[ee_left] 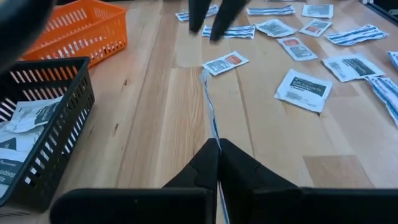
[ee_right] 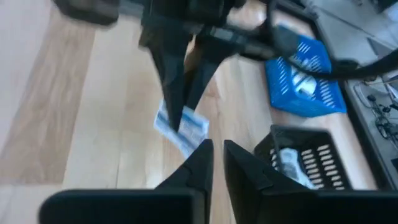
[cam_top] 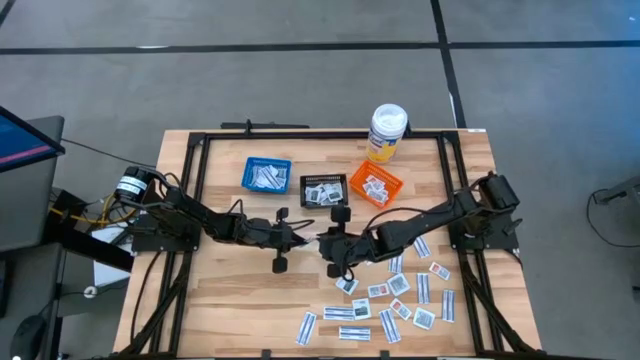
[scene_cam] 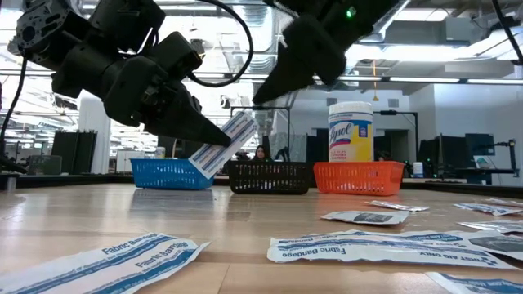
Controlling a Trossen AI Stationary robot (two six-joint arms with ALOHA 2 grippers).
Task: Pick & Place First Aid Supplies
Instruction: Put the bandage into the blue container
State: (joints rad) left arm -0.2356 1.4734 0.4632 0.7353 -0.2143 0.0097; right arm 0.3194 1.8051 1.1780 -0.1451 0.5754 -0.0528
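Left claw (scene_cam: 214,145) is clamped on a narrow bandage strip (scene_cam: 227,140), which hangs clear of the bench (cam_top: 230,290) near its middle. In the left wrist view the strip shows edge-on between the closed fingers (ee_left: 202,163). In the low view it juts from the fingertips at a tilt, in front of the blue basket (scene_cam: 172,173).

Right claw (cam_top: 333,247) sits close to the left one at mid-bench. Its fingers (ee_right: 199,160) stand narrow with a slim gap and hold nothing. The right wrist view shows the strip (ee_right: 180,127) just beyond those fingertips, gripped by the other arm.

Supplies:
- Loose packets (cam_top: 400,290) lie scattered on the near right part of the bench, both strips and small squares.
- Blue basket (cam_top: 266,174) already holds several strips.
- Black basket (cam_top: 323,189) holds square packets.
- Orange basket (cam_top: 375,185) holds a few small packets with red marks.
- White bottle (cam_top: 387,130) stands behind the orange basket and is not part of the task.

Step in hand, as judged: handing one bandage strip from the left claw to the right claw, most likely for the blue basket, since that holds matching strips.

Next move calls for:
- Bring the right claw's fingers onto the strip and close them.
- Open the left claw only when the right claw has gripped the strip.
- Keep the right claw close to the left one until the strip is passed over.

Many packets remain, so the task is at an early to middle stage.
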